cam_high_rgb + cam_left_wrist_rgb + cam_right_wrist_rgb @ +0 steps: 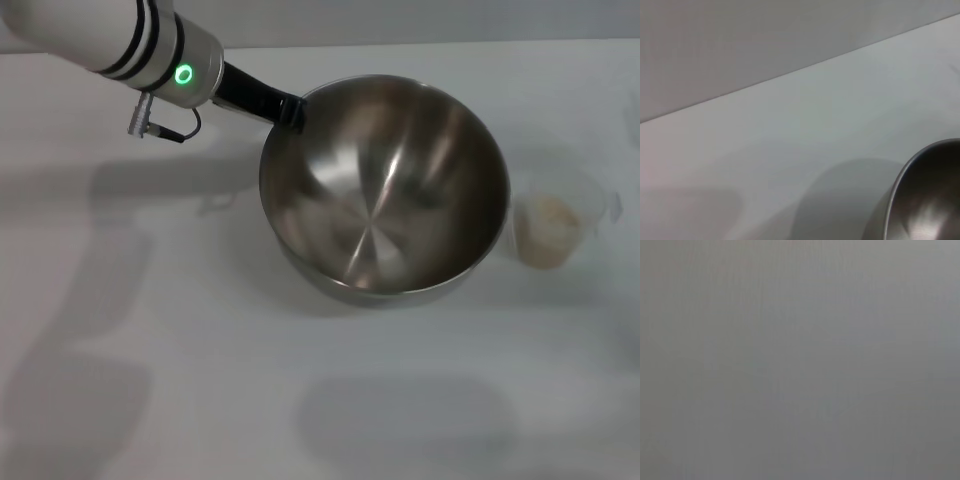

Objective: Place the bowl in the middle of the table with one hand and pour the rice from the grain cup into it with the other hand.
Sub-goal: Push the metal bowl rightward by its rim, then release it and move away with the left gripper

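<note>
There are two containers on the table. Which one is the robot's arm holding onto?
The big steel bowl. The left gripper sits at its far rim, while the small clear grain cup with rice stands apart, on the bowl's right.

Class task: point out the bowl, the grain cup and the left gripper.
bowl (385,190): head view, shiny inner wall.
grain cup (552,225): head view, its rice-filled body.
left gripper (290,108): head view, black fingertips at the bowl's rim.

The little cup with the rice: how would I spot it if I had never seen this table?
Start at the big shiny steel bowl on the white table, which the left gripper grips at its far rim. On the bowl's right side stands a small clear plastic cup. It alone is see-through, with pale rice inside.
</note>
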`<state>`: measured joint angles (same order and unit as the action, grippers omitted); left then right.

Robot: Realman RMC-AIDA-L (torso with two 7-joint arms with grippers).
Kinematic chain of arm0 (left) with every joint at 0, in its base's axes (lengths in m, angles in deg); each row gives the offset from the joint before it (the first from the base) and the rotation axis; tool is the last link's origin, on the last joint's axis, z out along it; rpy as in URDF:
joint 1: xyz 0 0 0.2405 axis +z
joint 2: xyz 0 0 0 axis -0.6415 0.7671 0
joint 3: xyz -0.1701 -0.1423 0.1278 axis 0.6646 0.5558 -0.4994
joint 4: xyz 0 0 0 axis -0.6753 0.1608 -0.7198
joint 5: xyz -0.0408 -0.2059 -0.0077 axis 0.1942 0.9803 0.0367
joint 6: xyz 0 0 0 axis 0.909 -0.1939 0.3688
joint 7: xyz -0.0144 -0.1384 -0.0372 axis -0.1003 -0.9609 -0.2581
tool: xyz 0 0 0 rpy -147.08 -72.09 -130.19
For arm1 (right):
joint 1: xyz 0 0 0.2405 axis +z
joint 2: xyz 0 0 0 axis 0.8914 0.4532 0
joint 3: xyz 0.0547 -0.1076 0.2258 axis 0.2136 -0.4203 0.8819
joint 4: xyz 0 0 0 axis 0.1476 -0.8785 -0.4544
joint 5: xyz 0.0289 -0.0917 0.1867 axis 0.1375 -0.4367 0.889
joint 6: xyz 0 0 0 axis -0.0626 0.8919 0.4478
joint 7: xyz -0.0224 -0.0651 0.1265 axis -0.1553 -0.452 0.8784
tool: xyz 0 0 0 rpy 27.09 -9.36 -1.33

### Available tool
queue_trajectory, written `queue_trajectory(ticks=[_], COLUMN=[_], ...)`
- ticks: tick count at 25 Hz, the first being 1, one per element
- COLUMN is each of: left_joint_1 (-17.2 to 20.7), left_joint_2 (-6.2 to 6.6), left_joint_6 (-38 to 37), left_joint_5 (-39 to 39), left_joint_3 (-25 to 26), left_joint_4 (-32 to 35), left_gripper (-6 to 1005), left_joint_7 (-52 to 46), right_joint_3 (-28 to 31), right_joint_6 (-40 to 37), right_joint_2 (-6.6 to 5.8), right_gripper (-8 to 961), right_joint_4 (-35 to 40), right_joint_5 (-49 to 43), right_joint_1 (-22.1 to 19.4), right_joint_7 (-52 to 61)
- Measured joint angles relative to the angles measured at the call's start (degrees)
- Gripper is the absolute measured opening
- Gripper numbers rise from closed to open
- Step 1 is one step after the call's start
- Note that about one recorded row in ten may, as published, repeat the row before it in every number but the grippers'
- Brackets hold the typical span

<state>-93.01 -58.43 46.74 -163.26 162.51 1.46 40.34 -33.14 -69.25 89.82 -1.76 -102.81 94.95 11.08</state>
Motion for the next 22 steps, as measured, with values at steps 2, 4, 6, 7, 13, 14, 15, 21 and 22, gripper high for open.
queue_trajectory(ticks=[2, 4, 6, 7, 13, 14, 15, 21, 22], left_joint_1=[-0.05, -0.05, -0.08, -0.13, -0.89, -0.9, -0.9, -0.79, -0.79], left_joint_2=[0.01, 0.02, 0.02, 0.03, -0.02, -0.01, 0.02, 0.18, 0.18], left_joint_6=[-1.19, -1.32, -1.43, -1.44, -1.64, -1.66, -1.69, -2.88, -2.88], left_joint_5=[0.01, 0.01, 0.01, 0.01, 0.06, 0.07, 0.08, 0.12, 0.12], left_joint_3=[-0.11, -0.11, -0.12, -0.15, 0.21, 0.26, 0.3, 1.13, 1.13], left_joint_4=[1.19, 1.42, 1.74, 1.98, 3.72, 3.72, 3.72, 3.72, 3.72], left_gripper=[40, 40, 40, 40, 40, 40, 40, 40, 75], left_joint_7=[0.01, 0.02, 0.03, 0.07, 0.19, 0.18, 0.17, 0.05, 0.05], right_joint_3=[0.0, 0.0, 0.0, 0.0, 0.0, 0.0, 0.0, 0.0, 0.0], right_joint_6=[0.0, -0.01, -0.01, -0.01, -0.1, -0.18, -0.26, -0.79, -0.79], right_joint_2=[0.0, 0.0, 0.0, 0.0, 0.0, 0.0, 0.0, 0.0, 0.0], right_gripper=[634, 635, 635, 635, 636, 636, 636, 633, 633], right_joint_4=[0.0, -0.02, -0.16, -0.16, -0.48, -0.51, -0.55, -0.61, -0.61], right_joint_5=[0.0, 0.0, 0.0, 0.0, 0.0, 0.0, 0.0, 0.0, 0.0], right_joint_1=[0.0, 0.0, 0.0, 0.0, 0.0, 0.0, 0.0, -0.08, -0.08], right_joint_7=[0.0, 0.0, 0.0, 0.0, 0.0, 0.0, 0.0, 0.0, 0.0])
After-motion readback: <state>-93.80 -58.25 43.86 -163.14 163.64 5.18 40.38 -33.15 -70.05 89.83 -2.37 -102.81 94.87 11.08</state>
